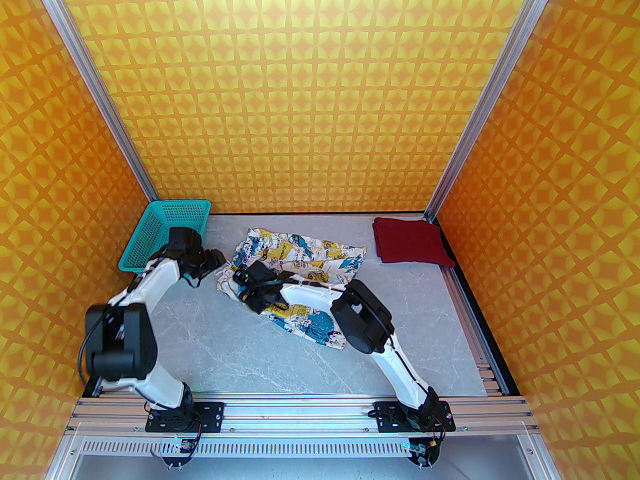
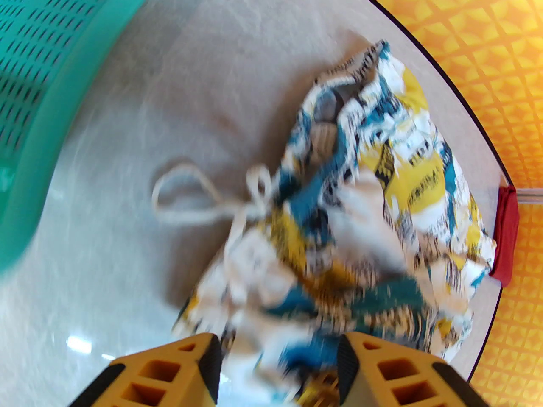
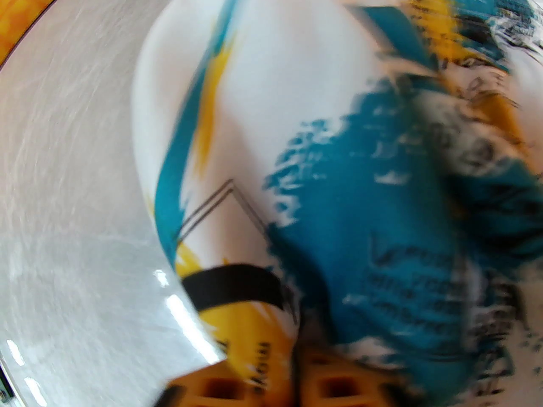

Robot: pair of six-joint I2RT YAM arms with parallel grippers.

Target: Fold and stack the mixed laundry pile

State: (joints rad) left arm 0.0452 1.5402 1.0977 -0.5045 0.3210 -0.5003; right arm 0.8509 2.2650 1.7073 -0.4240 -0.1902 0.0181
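Printed garment [image 1: 300, 258] lies crumpled mid-bench [image 1: 250, 358], not yet folded. Red T-shirt [image 1: 410, 243] sits folded in far right corner, well apart. Right fingers [image 3: 212, 386] are pressed together, pinching a fold of the print as far as blur allows. Left fingers [image 2: 161, 375] are spread, cloth edge between them, nothing gripped.

Risks: pinch is one-sided w/ left fingers apart, so a lift prob. drags the cloth into a bunch instead of spreading it. Thin pinch may slip. White cord [image 2: 182, 193] loops loose on bench near teal basket [image 1: 160, 233]; could snag or trail out of a fold.

Hard to see: both wrist views are motion-blurred. In top view the right arm covers garment's middle, so its outline & which edge is held are unclear.
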